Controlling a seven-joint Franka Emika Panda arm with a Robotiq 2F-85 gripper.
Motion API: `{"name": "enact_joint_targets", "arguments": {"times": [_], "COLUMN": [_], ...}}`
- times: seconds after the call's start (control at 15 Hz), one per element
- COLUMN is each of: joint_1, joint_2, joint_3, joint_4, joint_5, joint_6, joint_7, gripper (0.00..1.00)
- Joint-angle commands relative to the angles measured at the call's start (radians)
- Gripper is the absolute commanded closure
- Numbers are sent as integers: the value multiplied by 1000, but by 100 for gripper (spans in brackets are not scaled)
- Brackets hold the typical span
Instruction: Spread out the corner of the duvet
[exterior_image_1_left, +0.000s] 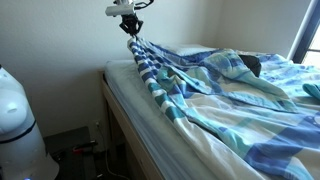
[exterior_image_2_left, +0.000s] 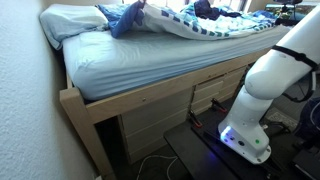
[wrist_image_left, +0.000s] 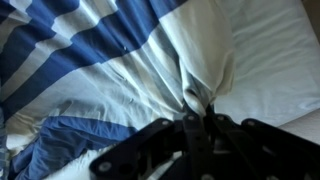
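Exterior, gripper: your gripper hangs high above the bed end by the wall, fingers clamped on the corner of the duvet.
Exterior, duvet: the corner is held up off the mattress. The duvet drapes down from it in striped folds across the bed.
Exterior, bed: the duvet lies bunched at the far side beside the pillow. The near sheet is uncovered. Your fingers can't be made out here.
Wrist, grip: your gripper pinches a pale fold of the corner. Blue stripes run upper left, white sheet on the right.
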Motion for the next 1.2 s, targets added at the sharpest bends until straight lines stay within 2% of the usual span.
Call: {"name": "enact_joint_targets", "arguments": {"times": [0.0, 0.4, 1.13], "joint_1": [35, 58, 47], "joint_2": [13, 45, 88], "joint_3": [0, -3, -14], "joint_4": [-11, -89, -145], "joint_5": [59, 213, 308], "joint_6": [-30, -61, -110], "joint_7": [-26, -53, -70], "gripper": [98, 98, 98]}}
